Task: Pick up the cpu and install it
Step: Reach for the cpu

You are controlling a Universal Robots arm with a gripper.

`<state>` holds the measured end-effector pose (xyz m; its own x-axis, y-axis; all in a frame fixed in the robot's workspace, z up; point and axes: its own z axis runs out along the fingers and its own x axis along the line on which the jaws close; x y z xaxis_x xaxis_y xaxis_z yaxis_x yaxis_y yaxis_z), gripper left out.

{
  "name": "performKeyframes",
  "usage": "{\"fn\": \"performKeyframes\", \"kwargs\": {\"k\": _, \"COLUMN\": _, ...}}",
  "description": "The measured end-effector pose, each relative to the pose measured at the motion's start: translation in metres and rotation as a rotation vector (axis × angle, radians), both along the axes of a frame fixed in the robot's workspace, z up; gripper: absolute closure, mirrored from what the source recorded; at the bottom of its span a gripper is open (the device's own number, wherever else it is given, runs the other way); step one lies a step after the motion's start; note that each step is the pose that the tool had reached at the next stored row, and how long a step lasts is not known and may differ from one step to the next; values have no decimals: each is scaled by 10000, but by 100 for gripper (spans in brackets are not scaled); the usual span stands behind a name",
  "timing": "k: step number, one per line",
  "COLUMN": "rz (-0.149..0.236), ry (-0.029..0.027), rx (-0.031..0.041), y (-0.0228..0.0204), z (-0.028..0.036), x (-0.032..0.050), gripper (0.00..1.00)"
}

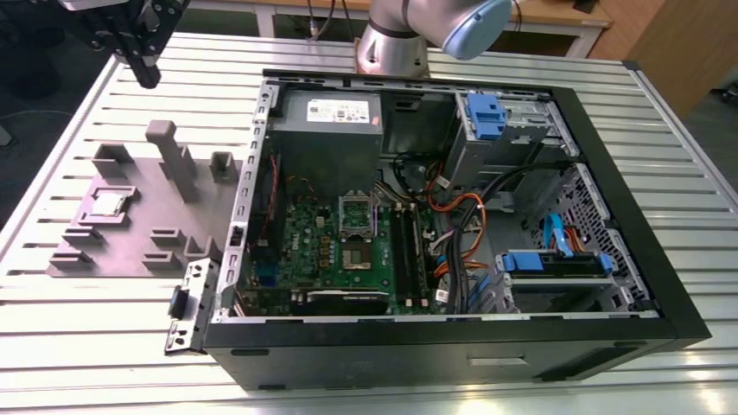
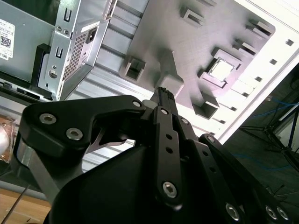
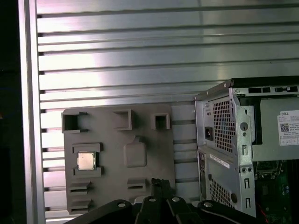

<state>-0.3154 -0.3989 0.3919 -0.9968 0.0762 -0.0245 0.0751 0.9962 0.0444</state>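
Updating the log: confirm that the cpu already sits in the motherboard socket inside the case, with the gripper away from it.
Wrong place: the exterior view shows the cpu on the fixture plate beside the case. The gripper is away from it.

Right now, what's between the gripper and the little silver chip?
In the first wrist view, a bare stretch of the grey fixture plate lies between the gripper and the cpu.
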Motion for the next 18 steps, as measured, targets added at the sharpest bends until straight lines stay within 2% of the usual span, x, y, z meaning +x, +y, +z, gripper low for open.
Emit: {"fn": "performKeyframes", "kwargs": {"k": 18, "rz": 1, "ry": 1, "rx": 0, "y": 0, "z": -1, "x": -67, "gripper": 89}}
